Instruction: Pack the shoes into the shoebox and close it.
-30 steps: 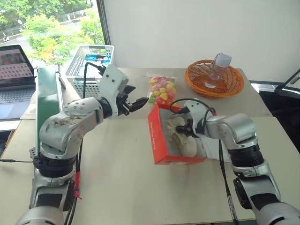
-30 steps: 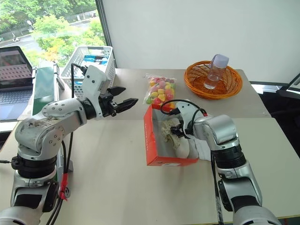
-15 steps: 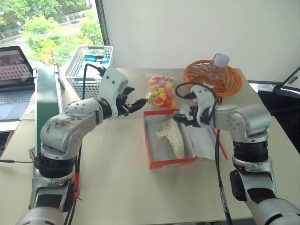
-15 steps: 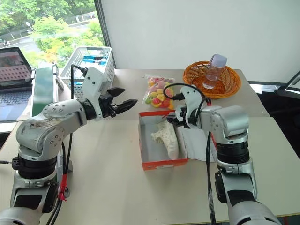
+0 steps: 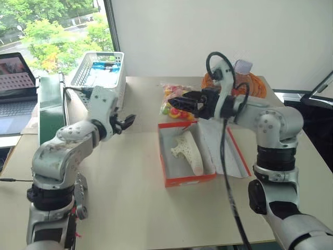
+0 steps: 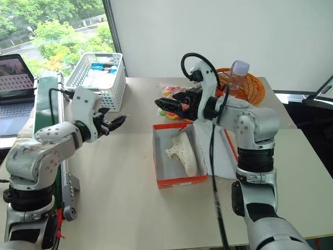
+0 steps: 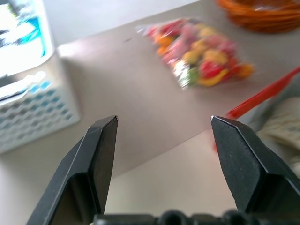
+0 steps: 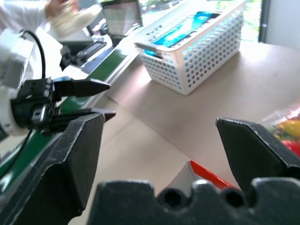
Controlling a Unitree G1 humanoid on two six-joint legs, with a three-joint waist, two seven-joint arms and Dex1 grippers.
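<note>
A: What lies around the shoebox (image 5: 186,179)?

B: Taking the shoebox as the landmark: just behind its far edge sits a clear bag of coloured sweets (image 5: 175,102), touching or nearly touching the rim. Further back and to the right of the box is an orange wicker basket (image 6: 253,89) with a clear plastic bottle (image 6: 237,73) in it. Well to the left of the box and behind it stands a white mesh basket (image 5: 101,77) holding something with a blue print; I cannot read it. Left of that is a green conveyor belt (image 5: 50,112), and beyond it an open laptop (image 5: 17,73).

A: Anything in the way of the box?

B: The right gripper (image 6: 165,103) hangs in the air above the box's far edge, over the sweets, fingers spread wide with nothing between them. The left gripper (image 5: 126,123) is well to the left of the box, over bare table (image 5: 130,198), its fingers also parted and empty.

A: And the box itself?

B: Red-orange outside, white inside, open. Its lid (image 5: 235,159) lies flat on the right side, with white tissue paper (image 5: 216,148) spread between the interior and the lid.

A: The shoes?

B: One cream-white shoe (image 5: 190,153) with an openwork lattice upper lies inside the box, roughly in its middle. I cannot make out a second one. No writing on the box is readable.
</note>
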